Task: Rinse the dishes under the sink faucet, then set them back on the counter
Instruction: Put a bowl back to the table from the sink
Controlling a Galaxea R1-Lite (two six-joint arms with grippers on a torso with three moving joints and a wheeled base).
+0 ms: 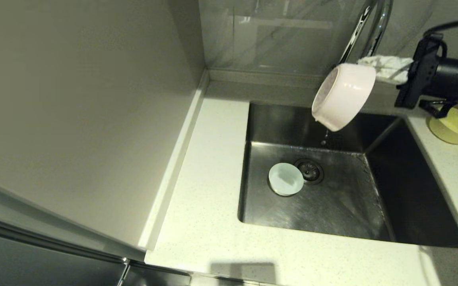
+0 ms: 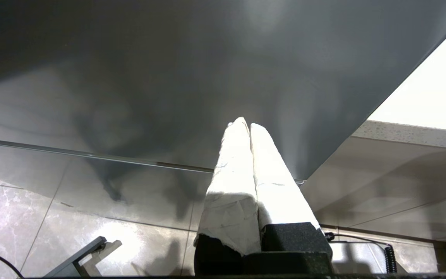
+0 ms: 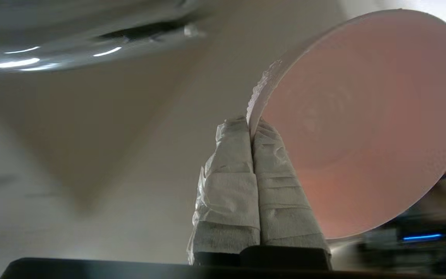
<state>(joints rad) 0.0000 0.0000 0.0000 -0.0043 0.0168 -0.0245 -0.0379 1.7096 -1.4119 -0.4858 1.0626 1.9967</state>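
My right gripper (image 1: 368, 63) is shut on the rim of the pale pink bowl (image 1: 344, 95), holding it tipped on its side above the back of the sink (image 1: 344, 210), just below the chrome faucet (image 1: 368, 31). A few drops fall from the bowl's lower edge. The right wrist view shows the taped fingertips (image 3: 242, 131) pinching the bowl's wall (image 3: 362, 128). The pale blue bowl (image 1: 286, 178) lies on the sink floor beside the strainer drain (image 1: 310, 171). On the counter at the right stands the yellow-green bowl (image 1: 455, 127). My left gripper (image 2: 246, 126) is shut on nothing, down by the cabinet front.
The white speckled counter (image 1: 209, 178) runs along the sink's left side and front. A grey cabinet wall (image 1: 74, 119) rises on the left. A raised back edge and tiled backsplash (image 1: 276, 39) stand behind the sink.
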